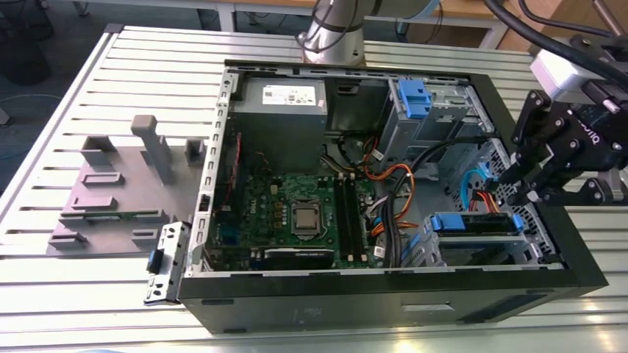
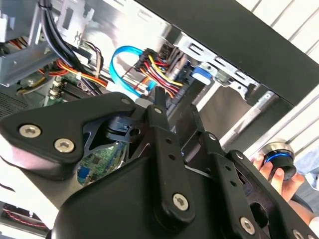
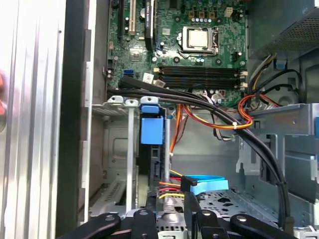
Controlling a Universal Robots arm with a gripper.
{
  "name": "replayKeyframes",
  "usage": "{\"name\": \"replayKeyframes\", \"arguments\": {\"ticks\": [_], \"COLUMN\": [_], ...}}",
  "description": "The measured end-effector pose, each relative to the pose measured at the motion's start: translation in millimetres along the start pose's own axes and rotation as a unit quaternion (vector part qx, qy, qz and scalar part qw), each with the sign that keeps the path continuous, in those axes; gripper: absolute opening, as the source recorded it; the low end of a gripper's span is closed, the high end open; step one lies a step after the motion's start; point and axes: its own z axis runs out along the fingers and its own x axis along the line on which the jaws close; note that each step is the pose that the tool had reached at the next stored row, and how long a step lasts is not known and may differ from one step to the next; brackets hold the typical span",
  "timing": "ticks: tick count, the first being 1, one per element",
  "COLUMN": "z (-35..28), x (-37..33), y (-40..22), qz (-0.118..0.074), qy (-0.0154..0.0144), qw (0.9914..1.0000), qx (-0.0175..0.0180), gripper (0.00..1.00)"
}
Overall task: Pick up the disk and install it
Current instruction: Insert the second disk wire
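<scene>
The disk (image 1: 476, 224), silver with a bright blue frame, lies in the lower drive cage at the near right corner of the open computer case (image 1: 393, 294). In the first wrist view its blue frame end (image 3: 151, 130) stands upright in the cage slot. My gripper (image 1: 520, 193) hovers just above the case's right wall, over the cage and a little apart from the disk. In both wrist views the dark fingers (image 2: 162, 129) (image 3: 144, 221) stand slightly apart with nothing held between them.
A motherboard (image 1: 304, 213), a grey power supply (image 1: 279, 95) and bundled cables (image 1: 393, 184) fill the case. A blue cable (image 2: 117, 57) loops beside the cage. A grey fixture (image 1: 118, 191) and a small bracket (image 1: 162, 265) lie on the slatted table. A hand (image 2: 279, 172) holds a knob.
</scene>
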Motion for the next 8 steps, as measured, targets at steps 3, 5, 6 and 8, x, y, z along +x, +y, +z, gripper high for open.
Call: {"name": "replayKeyframes", "arguments": {"ticks": [3, 5, 6, 8], "z": [0.2, 0.3, 0.3, 0.3], "x": [-3.9, -5.1, -5.5, -5.9], "y": [0.5, 0.9, 0.9, 0.6], "qz": [0.0, 0.0, 0.0, -0.001], "qy": [0.0, 0.0, -0.0001, 0.0], "qw": [1.0, 1.0, 1.0, 1.0], "qx": [0.0, 0.0, 0.0, 0.0], "gripper": [0.36, 0.36, 0.36, 0.36]}}
